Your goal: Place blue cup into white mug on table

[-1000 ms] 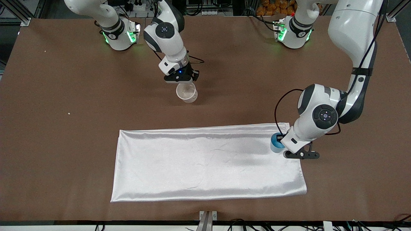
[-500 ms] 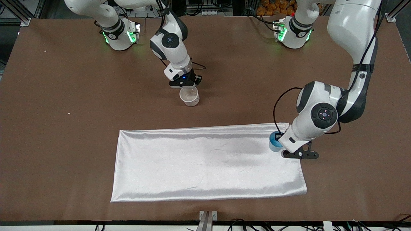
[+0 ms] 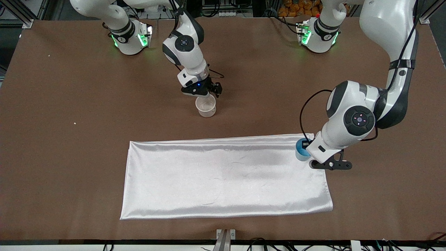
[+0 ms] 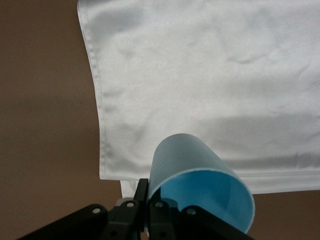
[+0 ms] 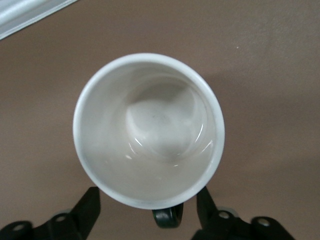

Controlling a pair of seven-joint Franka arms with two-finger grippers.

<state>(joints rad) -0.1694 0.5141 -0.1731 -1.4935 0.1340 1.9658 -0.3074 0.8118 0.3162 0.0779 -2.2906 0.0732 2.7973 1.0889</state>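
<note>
The blue cup (image 3: 301, 150) is tilted over the white cloth's corner toward the left arm's end. My left gripper (image 3: 308, 150) is shut on its rim, one finger inside and one outside. The left wrist view shows the cup (image 4: 192, 167) and the gripper (image 4: 149, 202) pinching its wall. The white mug (image 3: 206, 107) stands upright on the brown table (image 3: 69, 139), farther from the front camera than the cloth. My right gripper (image 3: 203, 93) is just above it, open. In the right wrist view the mug (image 5: 150, 130) is empty, and its black handle (image 5: 167, 218) lies between the spread fingers (image 5: 89, 206).
A shiny white cloth (image 3: 226, 174) lies flat on the table's middle, nearer to the front camera than the mug; it also shows in the left wrist view (image 4: 210, 75). Bare brown table surrounds the mug and the cloth.
The right gripper carried the mug a little toward the front camera and the left arm's end; the mug now stands upright. The left gripper moved the blue cup slightly away from the front camera.
</note>
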